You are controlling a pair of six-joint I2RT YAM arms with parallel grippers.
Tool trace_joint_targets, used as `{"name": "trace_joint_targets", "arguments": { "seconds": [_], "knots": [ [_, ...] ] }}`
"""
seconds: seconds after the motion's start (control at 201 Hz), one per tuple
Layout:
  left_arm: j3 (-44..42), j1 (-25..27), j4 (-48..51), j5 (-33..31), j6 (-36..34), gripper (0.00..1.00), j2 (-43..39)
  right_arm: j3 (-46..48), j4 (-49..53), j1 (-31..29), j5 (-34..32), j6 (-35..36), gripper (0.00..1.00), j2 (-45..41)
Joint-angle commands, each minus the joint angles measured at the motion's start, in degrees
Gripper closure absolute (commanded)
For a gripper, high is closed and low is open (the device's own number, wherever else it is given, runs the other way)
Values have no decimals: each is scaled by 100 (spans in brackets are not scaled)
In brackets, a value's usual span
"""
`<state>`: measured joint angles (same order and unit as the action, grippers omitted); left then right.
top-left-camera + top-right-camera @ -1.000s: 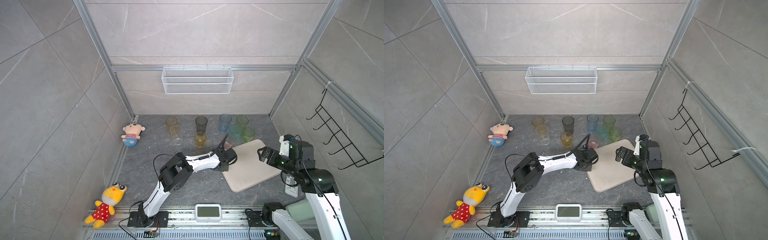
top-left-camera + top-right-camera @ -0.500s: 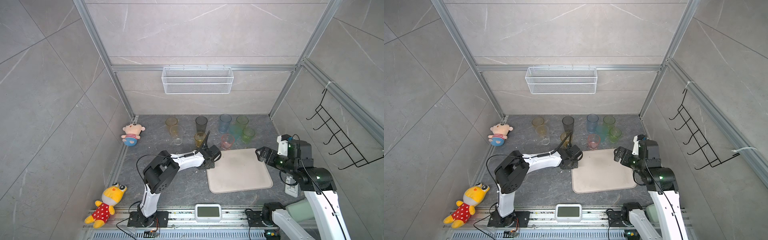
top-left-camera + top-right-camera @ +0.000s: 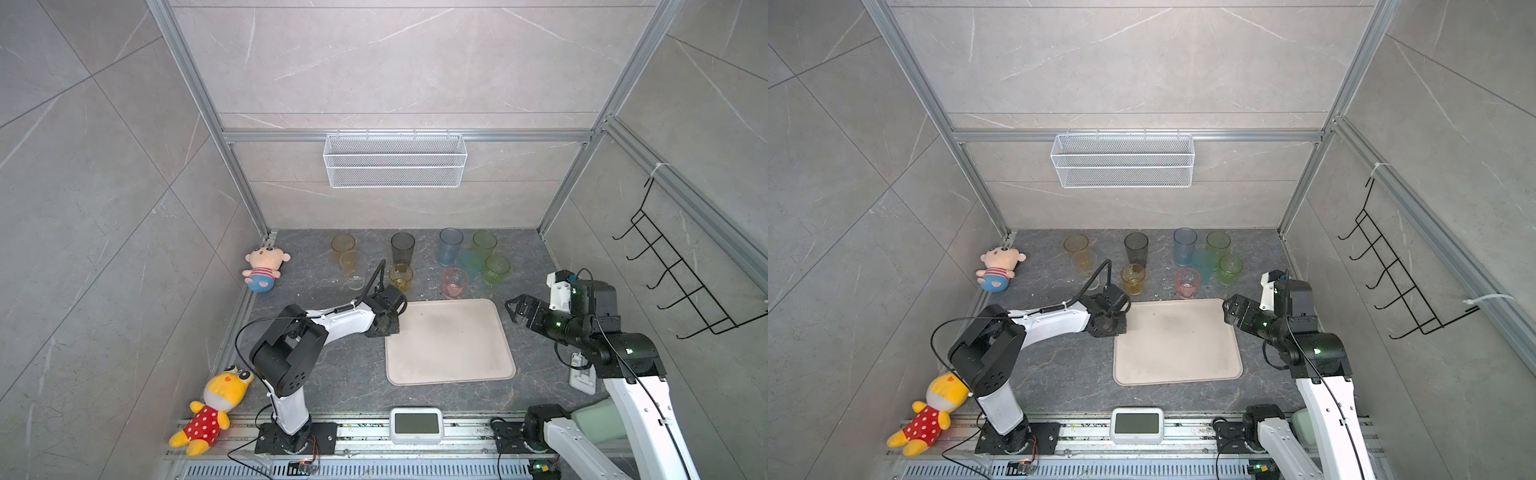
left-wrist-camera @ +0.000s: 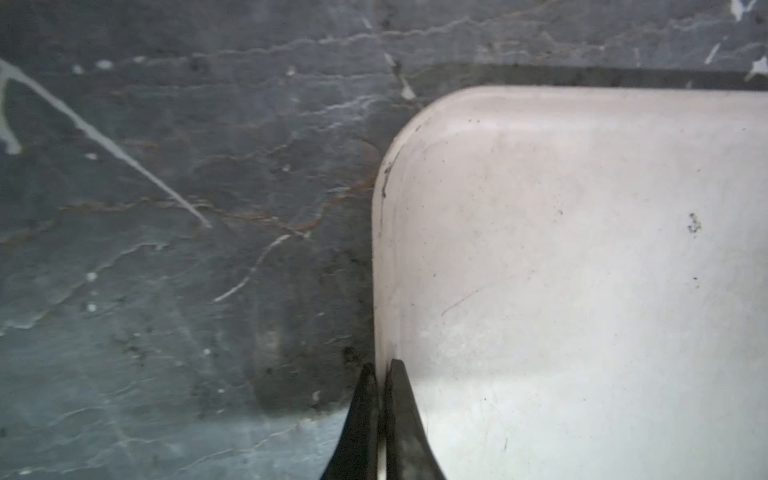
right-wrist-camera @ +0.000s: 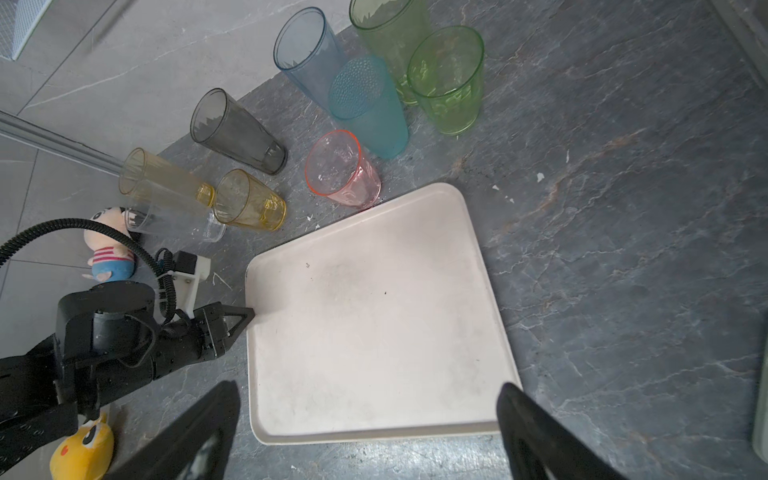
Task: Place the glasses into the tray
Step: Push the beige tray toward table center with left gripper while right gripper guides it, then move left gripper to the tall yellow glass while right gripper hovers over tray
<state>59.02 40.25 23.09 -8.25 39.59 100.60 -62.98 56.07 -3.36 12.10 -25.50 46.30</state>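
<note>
Left claw [image 4: 380,370] clamps tray [image 4: 384,249] rim, grip unclear in both top views

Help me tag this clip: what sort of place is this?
Probably a lab robot cell, not a home: tile-look panels in an aluminium frame, a left arm and right arm on a base rail, a wall-hung wire basket.

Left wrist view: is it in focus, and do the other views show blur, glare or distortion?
Left wrist view: soft close-up, tray rim and left gripper blurred. Right wrist view: sharp, but wide-angle splays the grey glass outward. Both top views: sharp, even light, no glare.
</note>
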Motion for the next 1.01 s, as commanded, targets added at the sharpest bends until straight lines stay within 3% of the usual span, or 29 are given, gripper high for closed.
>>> {"name": "trace_joint_targets", "arguments": {
  "seconds": [0.0, 0.284, 0.528, 0.737, 0.902, 1.001],
  "knots": [
    [-163, -319, 112, 201, -798, 98, -299, 130, -247, -37, 287, -131, 3, 10],
    [-90, -948, 356, 474, -1620, 99, -211, 288, -456, -38, 569, -266, 5, 19],
    [-57, -1372, 336, 574, -1784, 99, -224, 556, -762, -136, 815, -490, 7, 36],
    [-156, -1415, 363, 506, -1702, 99, -406, 732, -1019, -446, 727, -660, 8, 145],
    [-201, -1415, 395, 526, -1610, 95, -595, 787, -1210, -913, 456, -816, 8, 362],
    [-180, -1415, 436, 564, -1572, 82, -718, 766, -1321, -1362, 157, -923, 8, 538]
  ]
}}
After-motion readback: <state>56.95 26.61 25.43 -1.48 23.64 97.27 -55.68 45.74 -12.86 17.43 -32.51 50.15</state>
